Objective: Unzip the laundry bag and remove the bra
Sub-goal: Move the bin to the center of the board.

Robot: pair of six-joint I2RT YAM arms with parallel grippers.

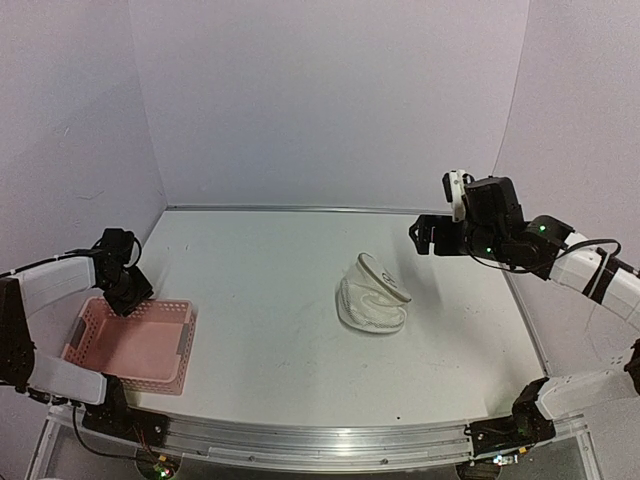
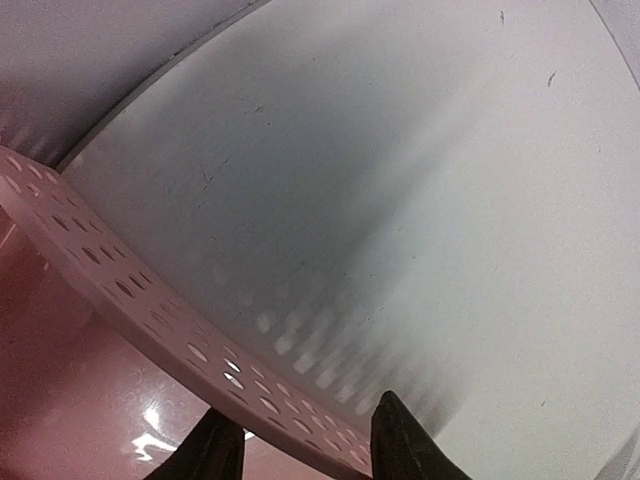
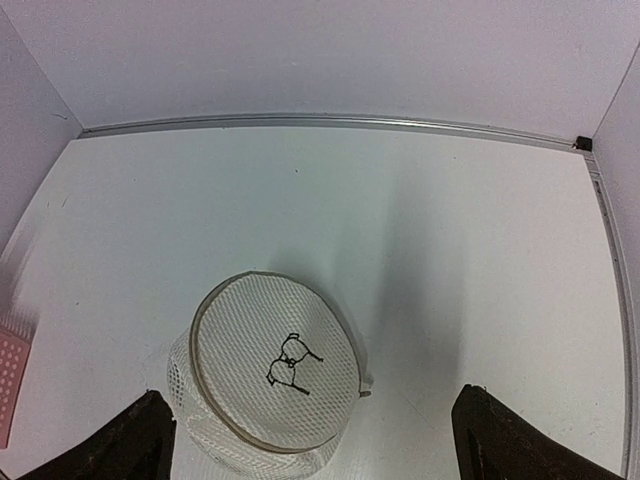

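Note:
The white mesh laundry bag (image 1: 373, 297) lies tilted in the middle of the table, zipped as far as I can see. Its round face with the black bra drawing shows in the right wrist view (image 3: 275, 365). The bra is hidden. My right gripper (image 1: 424, 237) hangs above the table to the right of the bag, open wide; its fingertips (image 3: 140, 440) frame the bag in the right wrist view. My left gripper (image 1: 133, 290) is open and empty over the middle of the far side of the pink basket (image 1: 135, 343), its fingertips (image 2: 400, 440) straddling the basket rim (image 2: 150, 310).
The pink slotted basket stands at the near left of the table. Grey walls close the back and both sides. A metal rail (image 1: 300, 440) runs along the table's near edge.

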